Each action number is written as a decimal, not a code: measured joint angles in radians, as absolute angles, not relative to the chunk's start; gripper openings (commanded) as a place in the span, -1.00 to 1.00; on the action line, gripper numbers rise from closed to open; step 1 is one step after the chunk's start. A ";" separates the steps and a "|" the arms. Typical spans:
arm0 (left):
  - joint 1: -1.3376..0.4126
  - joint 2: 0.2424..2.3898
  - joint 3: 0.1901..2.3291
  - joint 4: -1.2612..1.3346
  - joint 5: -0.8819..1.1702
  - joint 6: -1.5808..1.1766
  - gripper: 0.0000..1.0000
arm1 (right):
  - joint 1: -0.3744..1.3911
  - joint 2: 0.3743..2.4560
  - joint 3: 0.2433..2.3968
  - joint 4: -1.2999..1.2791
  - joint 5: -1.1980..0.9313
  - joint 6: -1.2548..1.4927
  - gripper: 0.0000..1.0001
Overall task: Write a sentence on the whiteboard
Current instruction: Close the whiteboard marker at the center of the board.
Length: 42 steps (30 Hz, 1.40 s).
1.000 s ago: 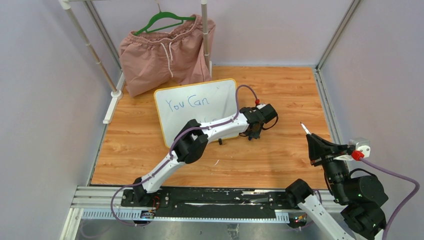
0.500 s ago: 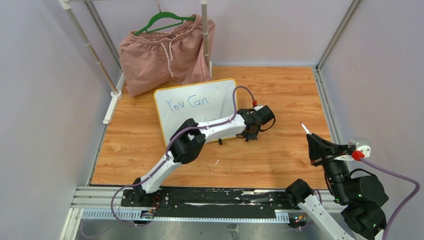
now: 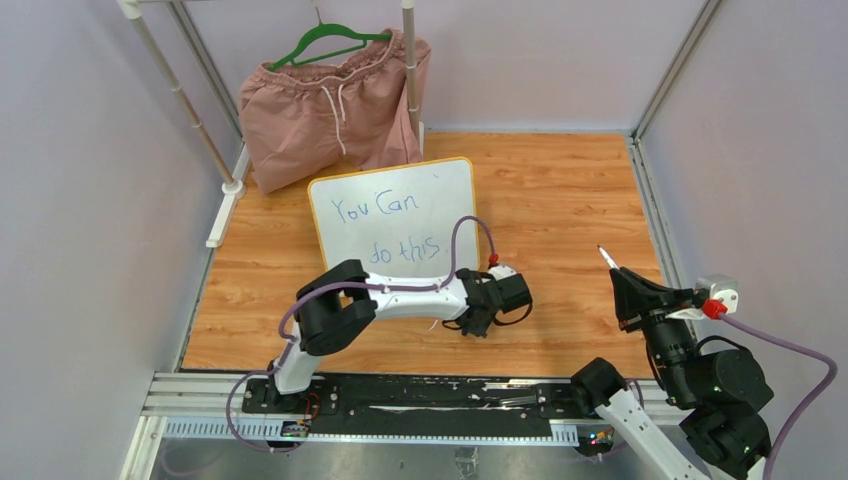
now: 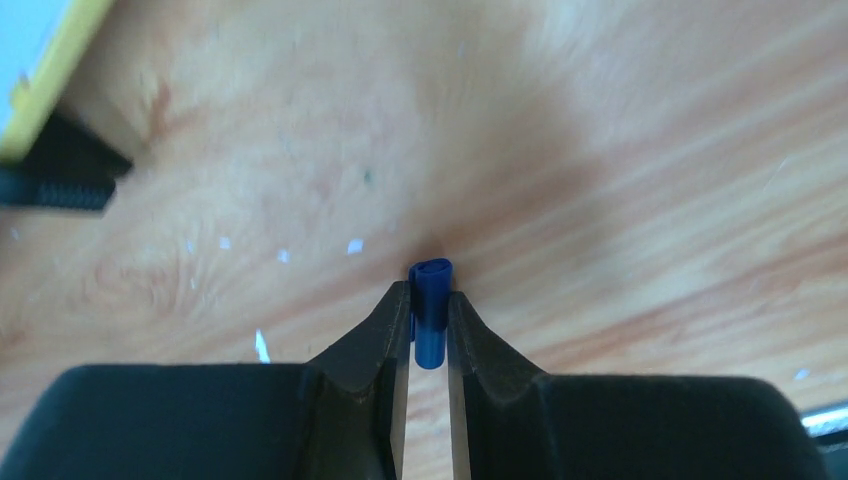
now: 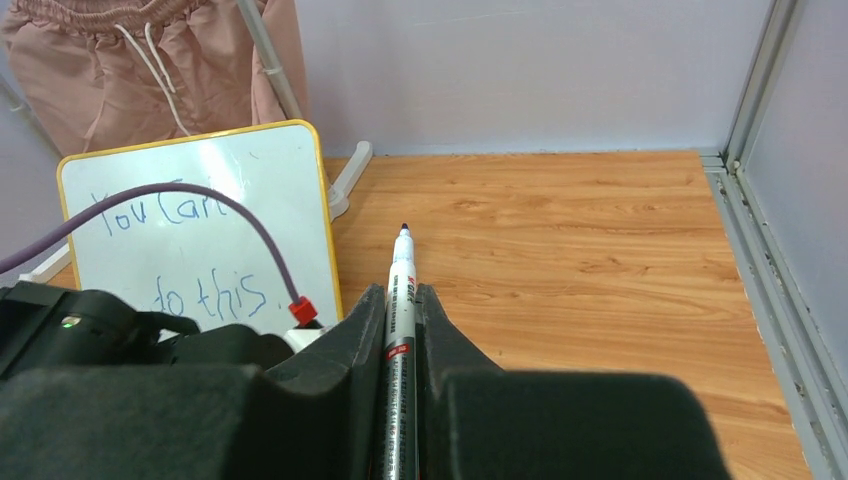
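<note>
At left-centre of the wooden bench point(image 3: 560, 190), propped upright: a rectangular glossy whiteboard with a thin yellow frame point(image 3: 440, 190), carrying the thin blue handwritten sentence point(image 3: 405, 250) "You Can do this" in two lines. Reads as complete, so writing judged done and capping the pen judged the step in hand.

Just in front of the board's near right corner, low over the wood: the left pincer point(image 3: 474, 326), clamped on a small blue cap point(image 4: 431, 312).

Far right, raised: the right pincer point(image 3: 620, 280), clamped on a white marker pen point(image 5: 401, 300), bare tip up.

Next calls for lining cap mouth and pen tip on one axis, then pressing together.

Shown only from the left wrist: the cap. Only from the right wrist: the pen's printed barrel. Only from above: both pincers well apart.
</note>
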<state>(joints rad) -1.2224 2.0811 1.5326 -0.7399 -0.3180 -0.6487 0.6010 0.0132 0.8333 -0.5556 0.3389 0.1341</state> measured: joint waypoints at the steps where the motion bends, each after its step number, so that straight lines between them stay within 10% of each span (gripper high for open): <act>1: -1.232 2.054 1.488 -0.723 -0.318 -0.661 -1.00 | 0.601 0.013 0.833 -0.556 0.338 0.136 -1.00; 25: -1.235 1.925 1.297 -0.657 -0.281 -0.662 -0.29 | 0.601 0.013 0.832 -0.606 0.322 0.165 -1.00; 42: -1.235 1.941 1.323 -0.686 -0.254 -0.627 -0.49 | 0.601 0.013 0.833 -0.607 0.322 0.165 -1.00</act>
